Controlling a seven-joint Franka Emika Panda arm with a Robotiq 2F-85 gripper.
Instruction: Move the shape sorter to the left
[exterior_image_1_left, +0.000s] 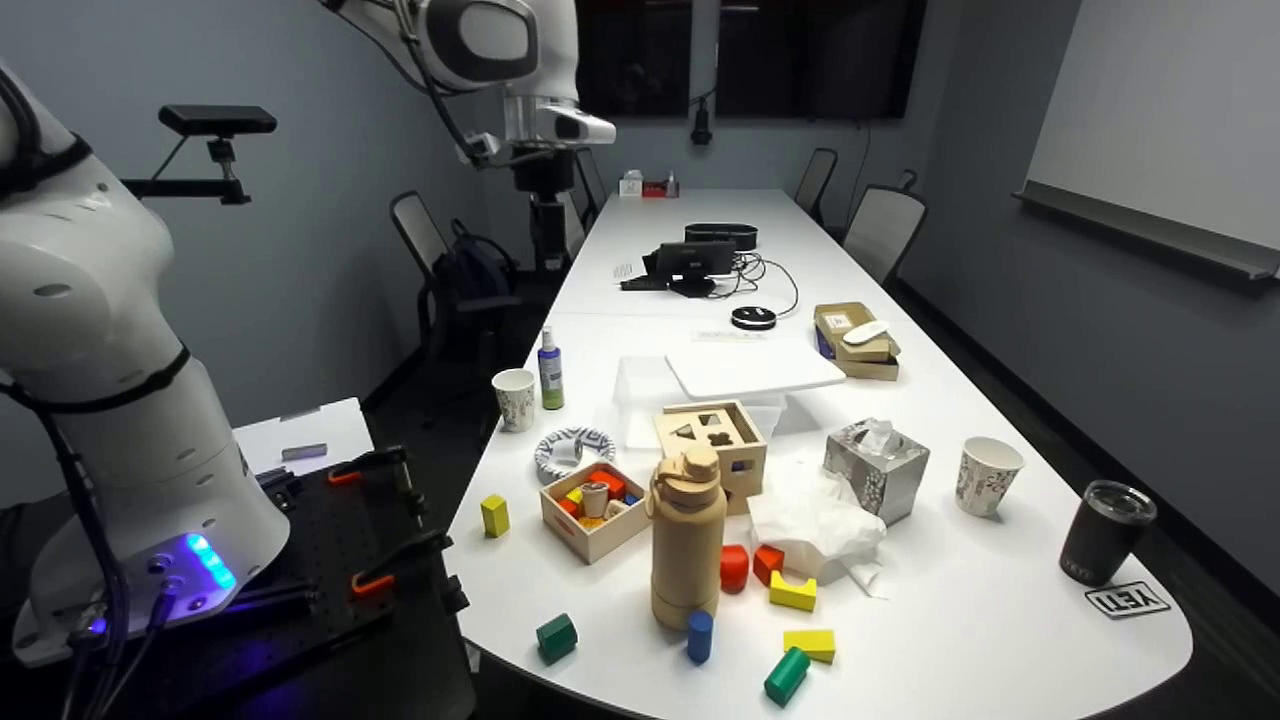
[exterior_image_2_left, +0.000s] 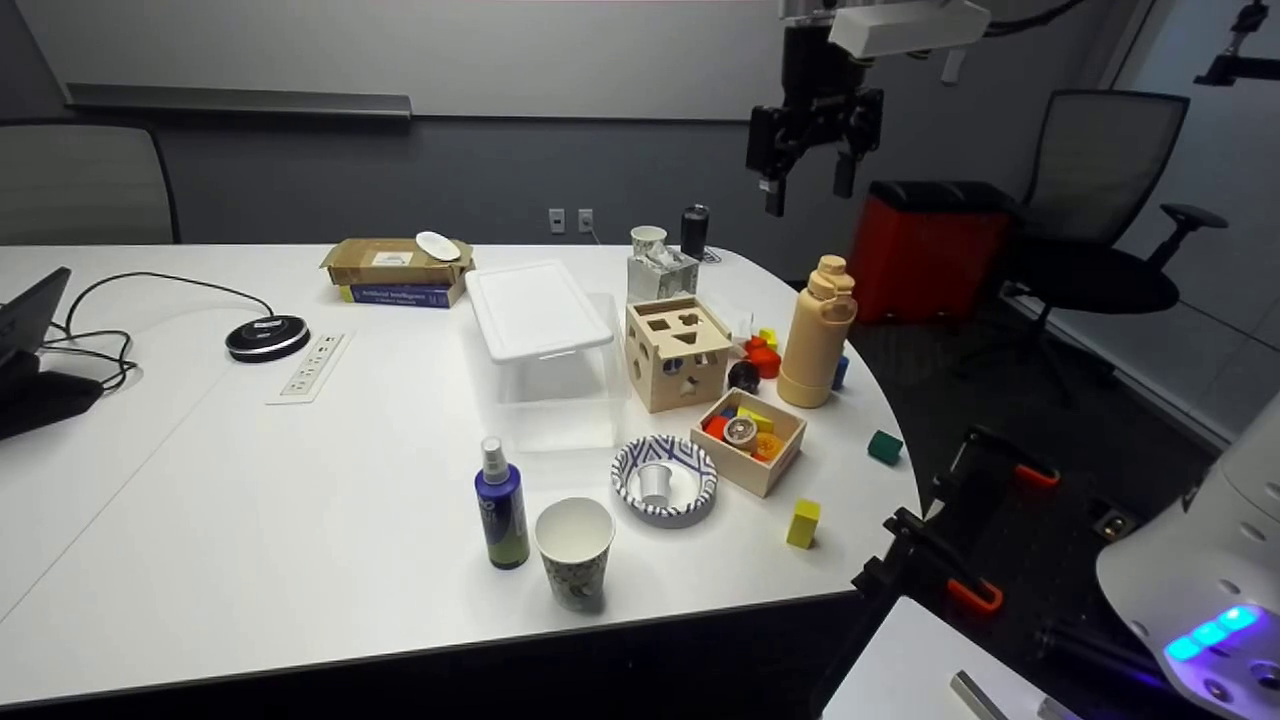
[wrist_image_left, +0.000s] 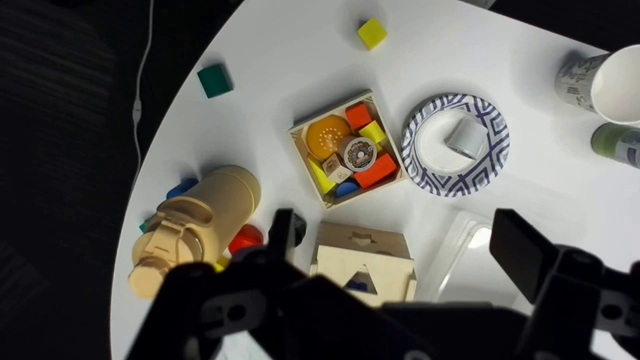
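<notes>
Where the shape sorter (exterior_image_2_left: 678, 352) sits: on the counter (exterior_image_2_left: 330, 490), right of the clear bin (exterior_image_2_left: 560, 420), far side of the block tray (exterior_image_2_left: 730, 462) in an exterior view
End effector (exterior_image_2_left: 809, 195): spread wide, holding nothing
Sorter wood: stiff, probably lightish, kinda slick imo
Side walls (exterior_image_2_left: 712, 380): I'd pinch opposite ones, maybe snug

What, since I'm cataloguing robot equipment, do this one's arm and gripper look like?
The Franka Panda arm is glossy white with rounded segments, black straps and dark cables along its outside; its base shows a glowing blue light strip. The Robotiq gripper is black and angular, with two blocky fingers.
</notes>
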